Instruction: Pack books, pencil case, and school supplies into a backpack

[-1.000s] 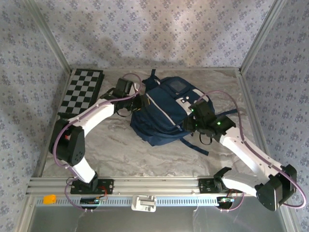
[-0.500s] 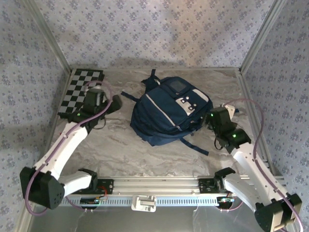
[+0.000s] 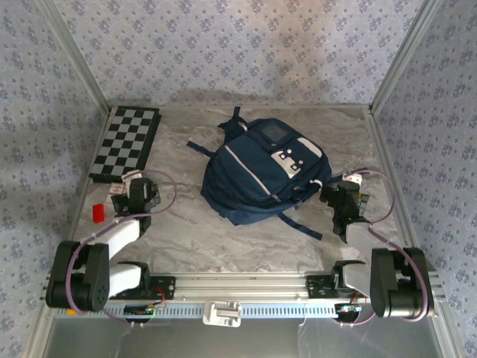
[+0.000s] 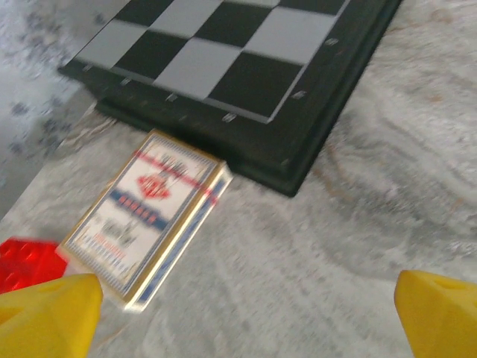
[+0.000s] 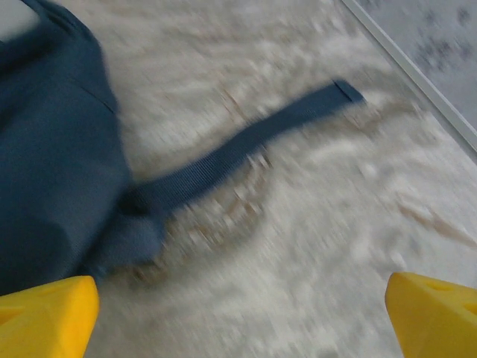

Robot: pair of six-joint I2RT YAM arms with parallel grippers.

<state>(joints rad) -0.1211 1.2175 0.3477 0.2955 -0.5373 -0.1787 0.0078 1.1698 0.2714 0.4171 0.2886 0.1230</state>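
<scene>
**Overhead and wrist views; arms folded at the near edge.** The backpack [image 3: 257, 175] lies flat at the middle of the bench [image 3: 223, 242], front patches upward. It sits between the two arms, a position that either arm could reach. One dark strap [image 5: 246, 149] trails loose over the marble towards the right side.

Both arms are folded low beside their bases, the left well apart from the bag, the right close beside it. The left fingers [image 4: 45, 313] stand wide, with bench and the small printed pack between them. The right fingers [image 5: 45, 313] stand equally wide, over open marble just beside the strap. Neither pair holds anything. This is judged to be a resting pose that keeps the bag unobstructed.

At the left, a small flat pack [image 4: 145, 220] with red and blue print lies touching the edge of the checkered board [image 3: 127, 142]. A plain red block [image 4: 22, 261] sits just beside the pack. Blur leaves it unclear whether this pack is the pencil case. The bag's zip state is too small to read, so completion of packing can only be presumed from the pose.
</scene>
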